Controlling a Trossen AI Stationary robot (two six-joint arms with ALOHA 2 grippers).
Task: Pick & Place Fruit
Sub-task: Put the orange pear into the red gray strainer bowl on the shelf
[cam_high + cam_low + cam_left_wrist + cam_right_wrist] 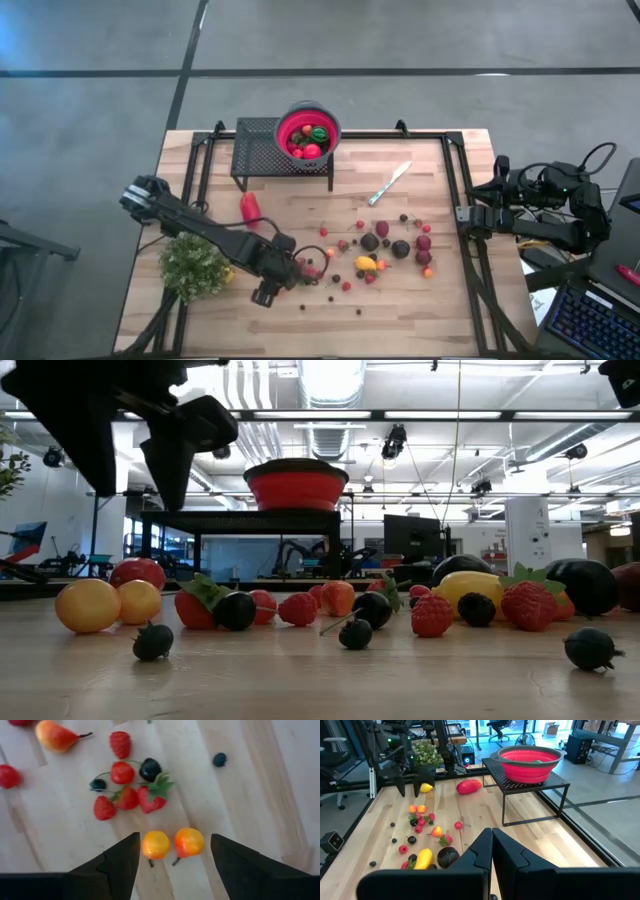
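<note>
From overhead we look straight down on the whole table [400, 300]. At tabletop height we look level across the fruit [430, 615] into the room. Each of our 2 wrist cameras looks past its own fingers; all 4 views share the scattered fruit.

No words, labels, brand names, numbers or signs can be read on anything in these four views.
</note>
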